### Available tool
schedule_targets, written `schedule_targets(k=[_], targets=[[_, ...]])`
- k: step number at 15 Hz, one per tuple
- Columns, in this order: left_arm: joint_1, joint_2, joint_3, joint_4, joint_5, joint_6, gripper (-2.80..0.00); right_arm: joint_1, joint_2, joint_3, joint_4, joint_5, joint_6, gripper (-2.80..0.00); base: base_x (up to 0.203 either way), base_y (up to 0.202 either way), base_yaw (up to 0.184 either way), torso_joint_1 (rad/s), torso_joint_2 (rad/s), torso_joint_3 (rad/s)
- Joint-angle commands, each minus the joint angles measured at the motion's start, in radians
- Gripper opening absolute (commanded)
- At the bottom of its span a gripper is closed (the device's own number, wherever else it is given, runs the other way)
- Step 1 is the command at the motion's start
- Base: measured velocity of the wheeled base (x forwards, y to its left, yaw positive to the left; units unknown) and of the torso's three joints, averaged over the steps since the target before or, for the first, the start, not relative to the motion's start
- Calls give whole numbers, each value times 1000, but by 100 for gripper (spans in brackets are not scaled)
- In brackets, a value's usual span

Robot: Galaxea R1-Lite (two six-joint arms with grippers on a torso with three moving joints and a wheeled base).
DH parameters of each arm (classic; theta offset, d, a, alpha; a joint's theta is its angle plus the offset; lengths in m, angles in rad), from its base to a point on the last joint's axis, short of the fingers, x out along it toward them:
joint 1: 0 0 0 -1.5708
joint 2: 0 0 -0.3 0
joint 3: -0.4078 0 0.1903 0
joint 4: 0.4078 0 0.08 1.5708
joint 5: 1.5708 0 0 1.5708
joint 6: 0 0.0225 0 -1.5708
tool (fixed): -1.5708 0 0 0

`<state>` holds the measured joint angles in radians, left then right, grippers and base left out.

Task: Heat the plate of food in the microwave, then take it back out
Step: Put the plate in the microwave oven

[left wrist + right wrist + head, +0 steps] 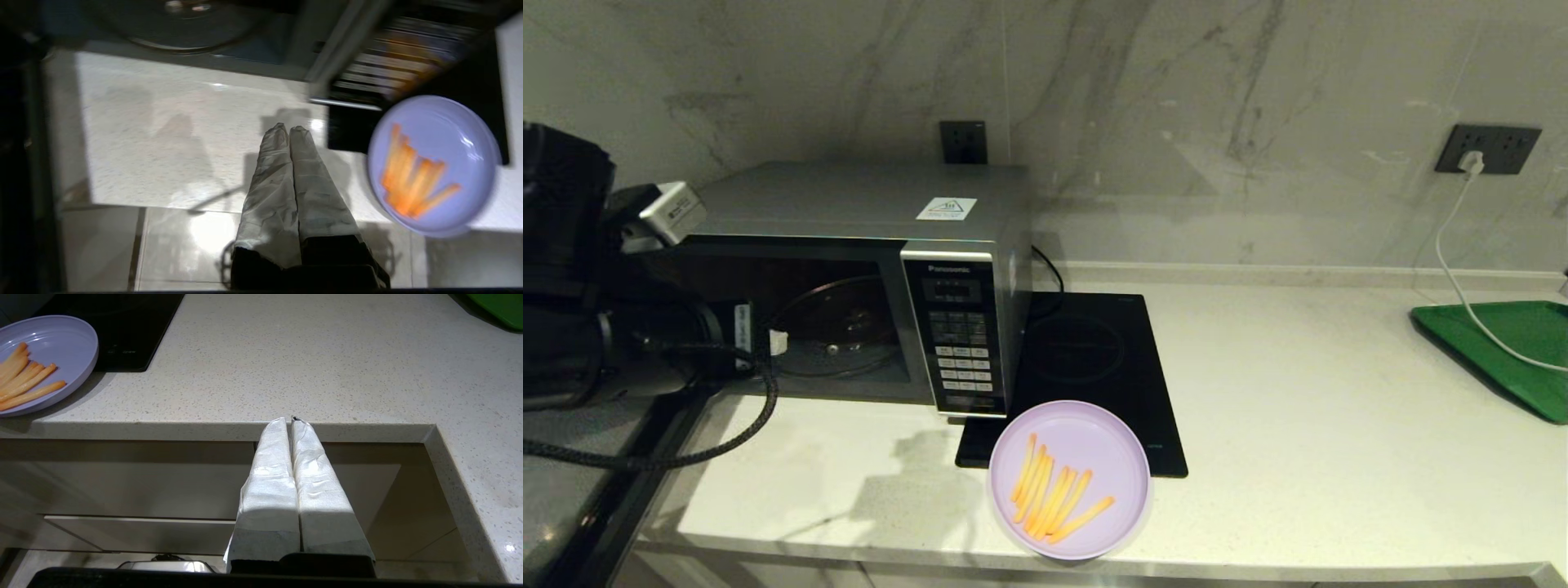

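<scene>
The lilac plate of food (pixel 1086 433), with several orange-yellow fries, sits at the counter's front edge, partly on the black hob. The silver microwave (pixel 866 204) stands behind and to its left. Its door is swung open, and the glass turntable (pixel 837 327) shows in the bare cavity. My left arm (pixel 605 351) reaches in front of the cavity. The left gripper (pixel 289 128) is shut and empty above the counter, with the plate (pixel 457 122) off to one side. The right gripper (pixel 288 418) is shut and empty, low by the counter's front edge, apart from the plate (pixel 61 339).
A flat black induction hob (pixel 1094 359) lies right of the microwave. A green tray (pixel 1511 351) sits at the far right, with a white cable (pixel 1454 269) running from a wall socket onto it. The open door's dark edge (pixel 645 457) juts out at lower left.
</scene>
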<state>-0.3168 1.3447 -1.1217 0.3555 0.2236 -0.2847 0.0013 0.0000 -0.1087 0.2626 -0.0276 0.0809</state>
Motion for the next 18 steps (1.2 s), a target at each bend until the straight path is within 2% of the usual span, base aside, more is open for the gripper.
schedule_targets(k=[1,4,6,8,10,12,14,16,18], targets=[[119,27,16,-6,8,5,-280,0,0,0,1,-1,0,-280,0,0,0,0,0,0],[291,11,33,-13,-1,71,-280,0,0,0,1,-2,0,-280,0,0,0,0,0,0],[370,10,49,-20,-4,89,-280,0,0,0,1,0,0,-280,0,0,0,0,0,0],[379,9,81,-22,-20,89,-280,0,0,0,1,-1,0,-280,0,0,0,0,0,0],[361,9,120,-52,-103,90,-280,0,0,0,1,-1,0,-280,0,0,0,0,0,0],[302,7,145,-98,-193,90,-280,0,0,0,1,0,0,-280,0,0,0,0,0,0],[254,9,152,-117,-235,86,-280,0,0,0,1,0,0,-280,0,0,0,0,0,0],[269,31,154,-121,-233,81,-280,0,0,0,1,0,0,-280,0,0,0,0,0,0],[354,57,154,-131,-232,83,-280,0,0,0,1,-1,0,-280,0,0,0,0,0,0]])
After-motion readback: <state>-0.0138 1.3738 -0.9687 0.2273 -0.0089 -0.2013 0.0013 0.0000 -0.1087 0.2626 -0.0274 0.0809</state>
